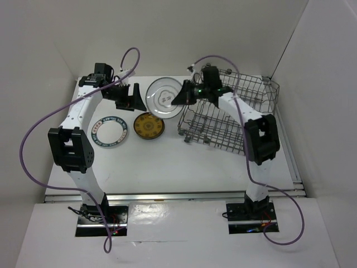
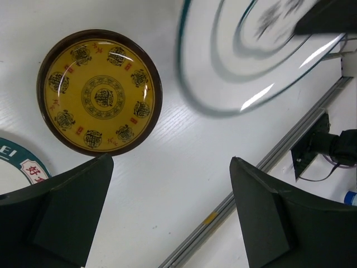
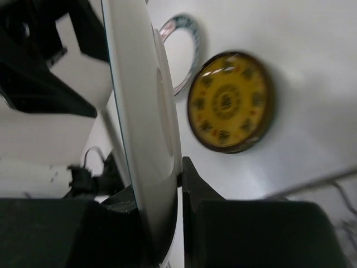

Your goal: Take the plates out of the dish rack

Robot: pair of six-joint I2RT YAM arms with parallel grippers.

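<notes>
Gripping white plate w/ grey lines [image 1: 163, 96] by its right rim: my right gripper [image 1: 182, 96] is clamped on it, one finger on each face. Right wrist view shows the plate edge-on, rim seated deep between the fingers. Plate is near the far edge of the table [image 1: 167, 162], about mid-width, just left of the dish rack [image 1: 234, 106]. Can't tell if its underside touches the surface. It's blurred in the left wrist view.

Left gripper [image 1: 132, 99] is just left of that plate, jaws wide apart, nothing between them, amber plate on the tabletop below.

Dish rack sits at the far right corner, wire sides and tines up, near end by my right arm.

Two more plates lie flat on the table, toward the left side:
- amber plate [image 1: 148, 125], nearer than the held one, ctr-left.
- teal-rimmed white plate [image 1: 110, 132], just left of the amber one, small gap, not touching.
</notes>
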